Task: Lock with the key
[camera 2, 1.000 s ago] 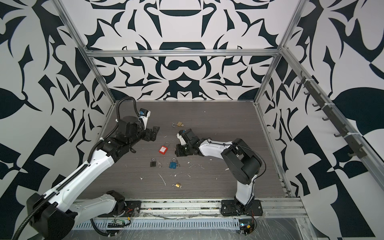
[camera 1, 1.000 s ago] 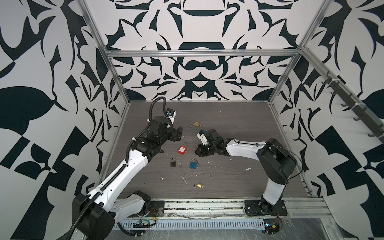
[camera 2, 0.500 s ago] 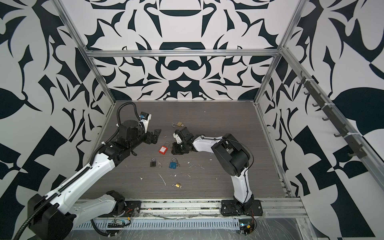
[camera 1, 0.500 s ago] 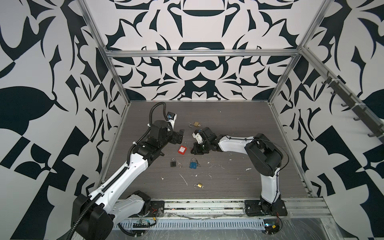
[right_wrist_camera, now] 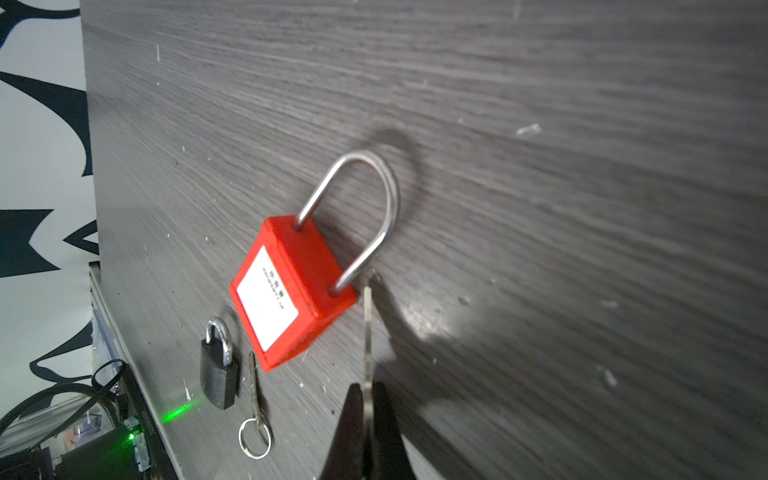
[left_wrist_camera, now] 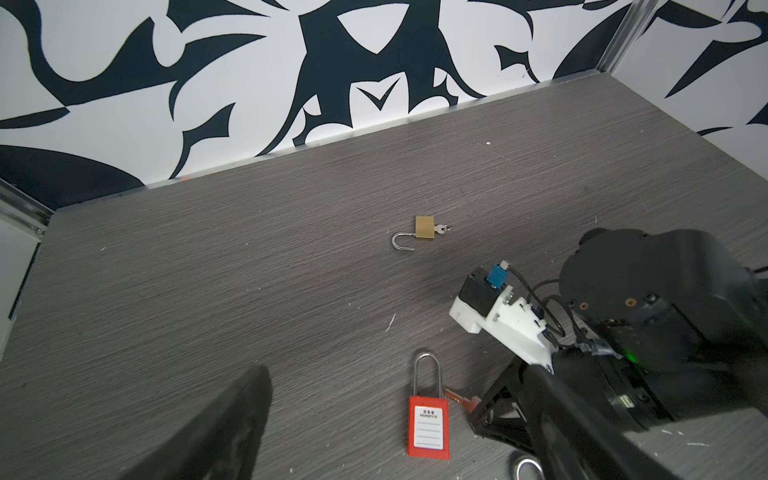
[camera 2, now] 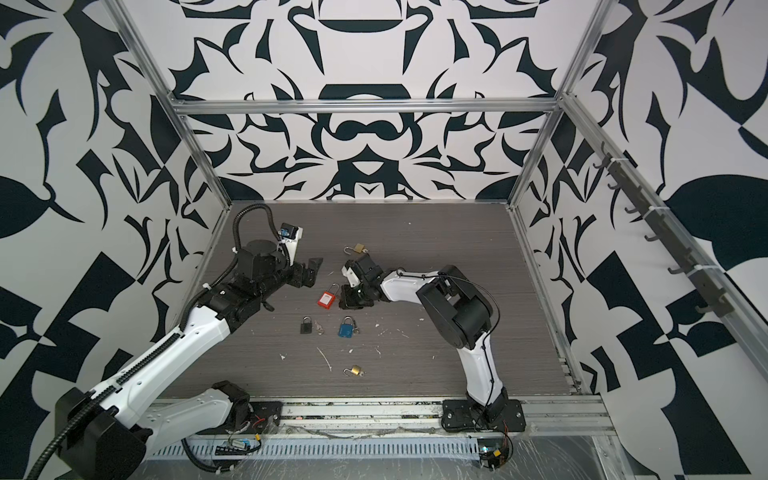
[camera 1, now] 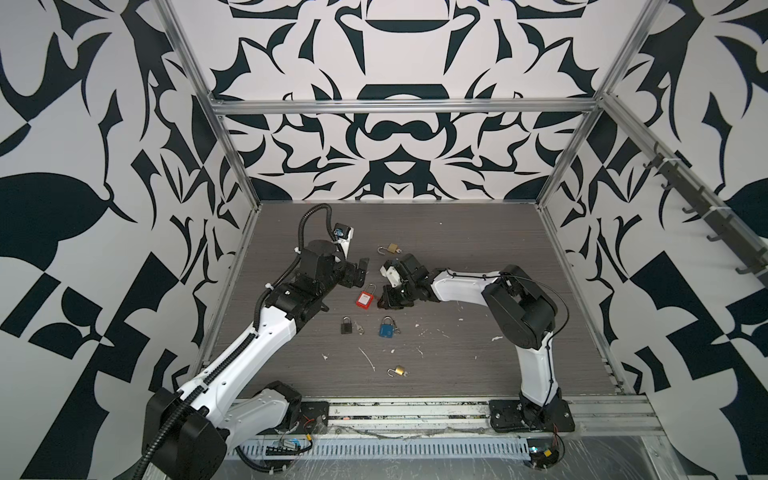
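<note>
1. We see the key point(right_wrist_camera: 367, 328) pinched in the right fingers point(right_wrist_camera: 353, 424). They are shut tight on it, and only its thin metal part sticks out.
2. The tip of the key is just beside the red padlock point(right_wrist_camera: 286, 299), near the corner where one end of the metal loop goes in. We cannot tell if they touch.
3. The red padlock lies flat on the desk point(camera 1: 478, 232), near the middle, with its white label up. Both ends of its loop sit in the red body.
4. The left fingers point(camera 1: 364, 264) are spread wide and hold nothing. In both top views they are near the red padlock, on its left, and apart from it.
5. Closer to the front we see a black padlock point(camera 1: 345, 326) with a loose key point(right_wrist_camera: 254, 386) on a ring beside it, and a blue padlock point(camera 1: 386, 328).
6. A brass padlock point(left_wrist_camera: 424, 227) lies farther back, with its loop open and a small key in it.
7. A second brass padlock point(camera 1: 399, 370) lies near the front, well apart from the red one.
</note>
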`<action>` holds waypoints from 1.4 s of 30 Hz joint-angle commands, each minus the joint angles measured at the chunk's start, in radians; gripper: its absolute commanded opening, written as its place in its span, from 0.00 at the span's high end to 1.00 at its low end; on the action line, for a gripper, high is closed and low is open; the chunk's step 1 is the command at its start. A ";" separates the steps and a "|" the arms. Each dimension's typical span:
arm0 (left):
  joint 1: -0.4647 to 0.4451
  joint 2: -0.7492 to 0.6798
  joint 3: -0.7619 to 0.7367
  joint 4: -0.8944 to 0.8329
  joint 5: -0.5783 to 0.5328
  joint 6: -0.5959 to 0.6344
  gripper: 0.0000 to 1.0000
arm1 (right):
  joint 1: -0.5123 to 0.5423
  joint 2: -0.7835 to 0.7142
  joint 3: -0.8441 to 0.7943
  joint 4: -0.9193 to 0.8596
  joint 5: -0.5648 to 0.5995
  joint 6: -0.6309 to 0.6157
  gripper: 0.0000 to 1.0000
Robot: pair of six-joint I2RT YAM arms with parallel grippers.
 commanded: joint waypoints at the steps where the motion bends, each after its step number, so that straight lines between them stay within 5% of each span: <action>1: 0.003 -0.007 -0.002 0.016 -0.001 0.006 0.03 | 0.004 -0.005 0.040 -0.010 -0.014 0.004 0.91; 21: 0.003 -0.016 -0.010 0.016 -0.018 0.011 0.02 | 0.007 -0.015 0.054 -0.019 -0.013 0.010 0.67; 26: 0.002 -0.034 -0.013 0.025 -0.051 0.008 0.01 | 0.008 -0.053 0.047 -0.030 -0.002 -0.007 0.55; 33: 0.003 -0.084 -0.034 0.055 -0.111 0.017 0.01 | 0.007 -0.153 0.051 -0.123 0.109 -0.082 0.35; 38: 0.002 -0.102 -0.056 0.064 -0.183 -0.068 0.01 | 0.007 -0.274 0.034 -0.187 0.201 -0.183 0.33; 42: 0.002 -0.074 -0.016 -0.043 -0.129 -0.134 0.01 | 0.011 -0.410 -0.051 -0.218 0.213 -0.270 0.35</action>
